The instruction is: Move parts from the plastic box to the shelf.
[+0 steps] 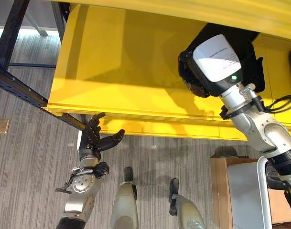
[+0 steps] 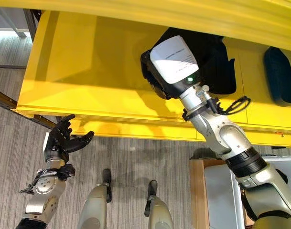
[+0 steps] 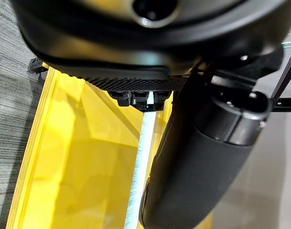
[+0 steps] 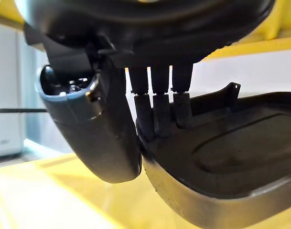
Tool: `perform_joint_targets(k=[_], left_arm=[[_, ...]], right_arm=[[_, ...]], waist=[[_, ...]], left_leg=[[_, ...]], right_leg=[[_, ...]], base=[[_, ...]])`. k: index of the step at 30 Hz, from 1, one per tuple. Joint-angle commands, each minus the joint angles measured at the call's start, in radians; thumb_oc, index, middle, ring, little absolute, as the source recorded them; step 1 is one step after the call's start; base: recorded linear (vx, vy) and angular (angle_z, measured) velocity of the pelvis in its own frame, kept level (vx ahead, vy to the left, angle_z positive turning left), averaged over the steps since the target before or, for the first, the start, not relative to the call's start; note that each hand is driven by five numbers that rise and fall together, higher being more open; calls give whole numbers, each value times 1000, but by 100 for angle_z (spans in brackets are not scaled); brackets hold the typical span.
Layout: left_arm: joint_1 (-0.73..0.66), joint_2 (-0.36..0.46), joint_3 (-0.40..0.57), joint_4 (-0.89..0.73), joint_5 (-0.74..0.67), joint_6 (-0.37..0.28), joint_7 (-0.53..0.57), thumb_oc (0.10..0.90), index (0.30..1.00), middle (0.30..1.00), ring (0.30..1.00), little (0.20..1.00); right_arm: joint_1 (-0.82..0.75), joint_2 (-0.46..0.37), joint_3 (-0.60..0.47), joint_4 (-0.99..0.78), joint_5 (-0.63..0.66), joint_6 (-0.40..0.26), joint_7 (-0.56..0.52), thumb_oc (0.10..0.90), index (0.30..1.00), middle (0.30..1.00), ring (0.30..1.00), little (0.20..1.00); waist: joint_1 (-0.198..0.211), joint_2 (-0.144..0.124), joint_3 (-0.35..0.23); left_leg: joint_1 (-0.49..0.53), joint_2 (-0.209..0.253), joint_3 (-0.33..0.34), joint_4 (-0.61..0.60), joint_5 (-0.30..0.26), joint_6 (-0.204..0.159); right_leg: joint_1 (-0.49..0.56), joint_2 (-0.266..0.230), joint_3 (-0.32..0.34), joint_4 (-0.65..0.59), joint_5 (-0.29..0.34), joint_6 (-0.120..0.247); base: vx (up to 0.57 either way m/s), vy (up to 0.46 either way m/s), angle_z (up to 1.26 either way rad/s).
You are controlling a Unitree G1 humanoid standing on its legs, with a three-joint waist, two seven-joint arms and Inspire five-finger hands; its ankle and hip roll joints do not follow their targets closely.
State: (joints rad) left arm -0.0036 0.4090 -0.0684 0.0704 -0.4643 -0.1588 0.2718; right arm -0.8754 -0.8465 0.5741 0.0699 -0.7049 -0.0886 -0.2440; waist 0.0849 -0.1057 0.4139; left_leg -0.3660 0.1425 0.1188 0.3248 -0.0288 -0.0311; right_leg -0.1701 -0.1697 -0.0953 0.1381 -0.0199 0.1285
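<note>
The black part (image 4: 221, 157) hangs over the yellow shelf (image 1: 116, 71), pinched in your right hand (image 4: 155, 114), thumb and fingers curled over its rim. Further left, your left hand (image 1: 95, 138) hangs spread and empty just below the shelf's front edge.

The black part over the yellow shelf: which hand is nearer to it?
Right. The right hand has fingers and thumb pinching the black part over the yellow shelf. The left hand hangs open below the shelf's front edge, apart from it.
</note>
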Motion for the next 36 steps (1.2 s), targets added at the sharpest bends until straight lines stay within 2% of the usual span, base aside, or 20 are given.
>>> perform_joint_targets(k=[1,5,7,15,22,28,29,36], left_arm=[[-12,41,-22,-99,5,-103,-36,900,1000,1000,1000,1000],[-1,57,-26,-97,-11,-105,-55,900,1000,1000,1000,1000],[3,67,-23,-99,-25,-106,-65,900,1000,1000,1000,1000],[18,86,-34,-97,-42,-106,-89,900,1000,1000,1000,1000],[0,90,-60,-98,-50,-105,-107,900,1000,1000,1000,1000],[-8,91,-73,-93,-54,-106,-127,900,1000,1000,1000,1000],[-5,94,-76,-89,-53,-107,-137,900,1000,1000,1000,1000],[-2,102,-77,-88,-64,-113,-147,900,1000,1000,1000,1000]], right_arm=[[-176,45,-2,28,123,-16,-12,400,300,300,300,300],[-240,46,73,94,187,-21,30,400,300,300,300,300],[-285,30,132,118,180,-24,56,400,300,300,300,300],[-339,13,254,177,184,-33,139,400,300,300,300,300],[-312,26,287,222,232,-46,195,400,300,300,300,300],[-327,-30,353,244,236,-69,247,400,300,300,300,300],[-328,-64,372,242,237,-79,262,400,300,300,300,300],[-366,-158,433,303,203,-90,251,400,300,300,300,300]], waist=[[27,-18,-133],[46,-11,-124],[56,-8,-122],[75,13,-111],[80,32,-94],[82,49,-80],[80,53,-74],[76,72,-60]], left_leg=[[-26,113,-81,26,0,-96],[-31,109,-92,16,13,-100],[-38,106,-101,12,19,-102],[-52,97,-123,-5,39,-107],[-70,93,-134,-12,54,-108],[-85,90,-143,-11,64,-110],[-89,89,-143,-9,68,-111],[-93,93,-152,-23,86,-116]], right_leg=[[115,-98,-27,-39,-13,38],[115,-95,-39,-35,-17,36],[113,-94,-46,-30,-22,36],[100,-90,-68,-14,-33,33],[79,-89,-74,-1,-36,30],[59,-90,-76,18,-39,29],[52,-90,-76,27,-40,29],[20,-86,-79,59,-48,28]], base=[[4,-62,6],[-3,-38,13],[0,-48,5],[-10,-29,11],[-48,-14,5],[-36,-5,6],[-44,0,1],[-32,-10,1]])
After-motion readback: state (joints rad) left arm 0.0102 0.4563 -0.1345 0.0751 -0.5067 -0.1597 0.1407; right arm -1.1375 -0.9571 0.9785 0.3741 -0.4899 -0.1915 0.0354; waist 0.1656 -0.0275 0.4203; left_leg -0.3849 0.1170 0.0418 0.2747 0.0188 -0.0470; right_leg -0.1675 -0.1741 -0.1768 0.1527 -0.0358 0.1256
